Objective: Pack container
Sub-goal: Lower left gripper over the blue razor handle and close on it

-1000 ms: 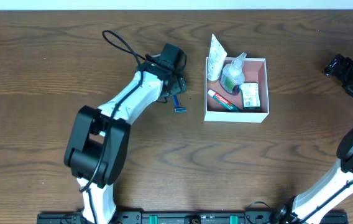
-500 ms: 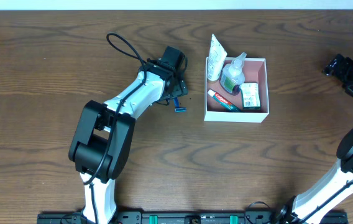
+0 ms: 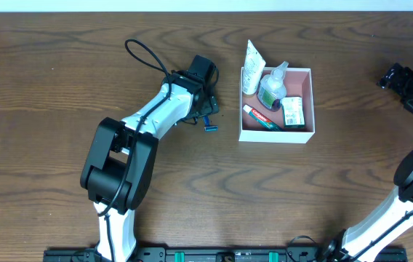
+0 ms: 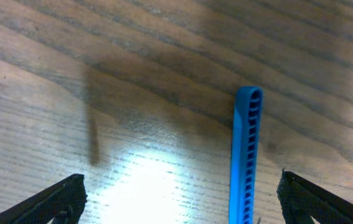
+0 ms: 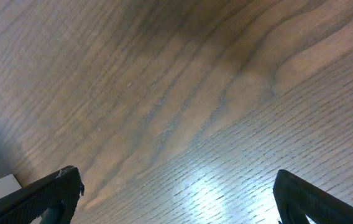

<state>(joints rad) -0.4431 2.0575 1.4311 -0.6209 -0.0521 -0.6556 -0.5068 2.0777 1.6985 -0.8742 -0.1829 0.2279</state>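
overhead and wrist views. the left end effector [image 3: 206,98] is hovering over a blue razor [image 3: 209,125] lying on the wooden table [image 3: 46,87]. its dark body is covering the upper part of the handle, so only the head and a short length of handle are showing from above. in the left wrist view the left end effector [image 4: 181,205] is standing released, jaws wide apart, with only the two dark fingertips [image 4: 61,198] entering at the lower corners. the razor [image 4: 246,155] is lying between them, nearer the picture's right fingertip and touching neither, and the lower edge is cutting it off.

the right end effector [image 3: 409,81] is sitting at the right edge of the overhead picture, partly cropped and too dark to read from above. its own wrist view is showing the right end effector [image 5: 183,202] released over bare wood. a white corner at the lower left is too cropped to identify.

the container [image 3: 305,86] is standing on the table to the right of the razor, well apart from both end effectors. inside it a green-tinted bottle [image 3: 270,89], a toothpaste tube [image 3: 261,116] and a green-and-white soap packet [image 3: 292,111] are lying close together, their labels too small to read except the toothpaste's, which says Colgate. a white tube [image 3: 252,67] is leaning over the left wall, its top sticking out past the rim.

open wood is stretching between razor and container, and across the whole near side of the table in front of the container.
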